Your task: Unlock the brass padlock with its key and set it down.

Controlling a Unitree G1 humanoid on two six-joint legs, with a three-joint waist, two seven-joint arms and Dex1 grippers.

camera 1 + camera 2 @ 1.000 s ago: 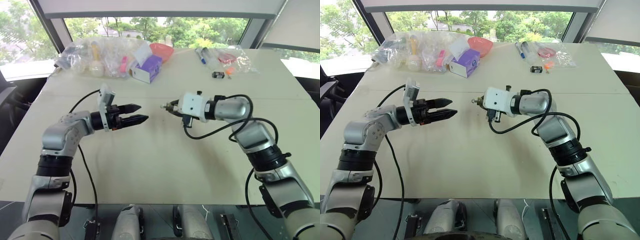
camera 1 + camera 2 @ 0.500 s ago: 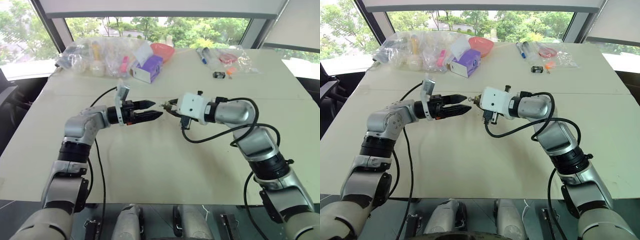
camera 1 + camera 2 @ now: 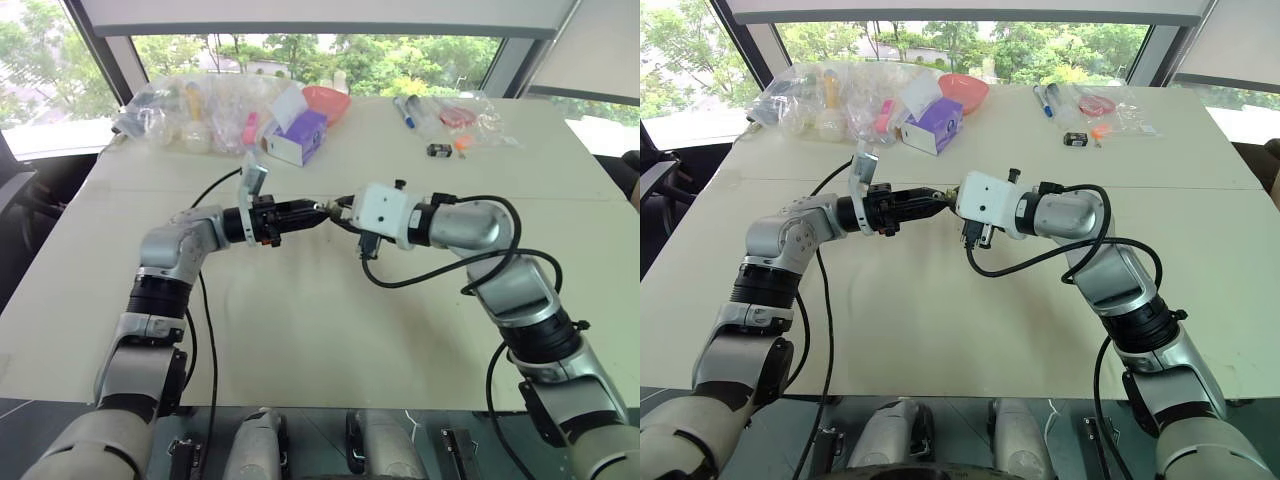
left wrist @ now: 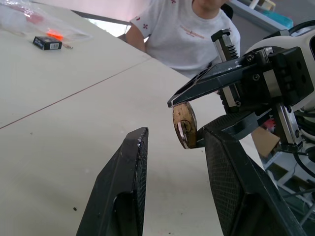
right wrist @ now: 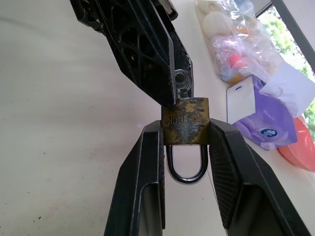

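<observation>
Near the centre of the head views, above the pale worktop [image 3: 300, 330], the two arms meet tip to tip. The right gripper [image 5: 186, 133] pinches the brass padlock [image 5: 185, 127] by its two narrow sides, fingers [image 5: 147, 167] pressed against the body, so the silvery shackle [image 5: 185, 164] hangs back into the gap between them and the keyhole face points outward. That hold appears chosen to present the key [image 5: 182, 81] to the other arm: its round bow stands proud of the lock's free end, clear of the right gripper's own fingers. The left gripper [image 4: 170, 142] comes in level from the left of the frame. In its wrist view its fingers [image 4: 123, 187] stand part-way spread, one on each side of the padlock's end; in the right wrist view they lie against the key's bow, though whether they actually grip it cannot be told. Holding the lock in mid-air, well off the worktop, probably leaves the left wrist room to twist the key. The shackle looks seated, so the lock is judged not yet open. A person in a white shirt [image 4: 182, 29] sits beyond the worktop's edge, and bagged clutter [image 3: 200, 110] lies along the upper part of the frame, well apart.
</observation>
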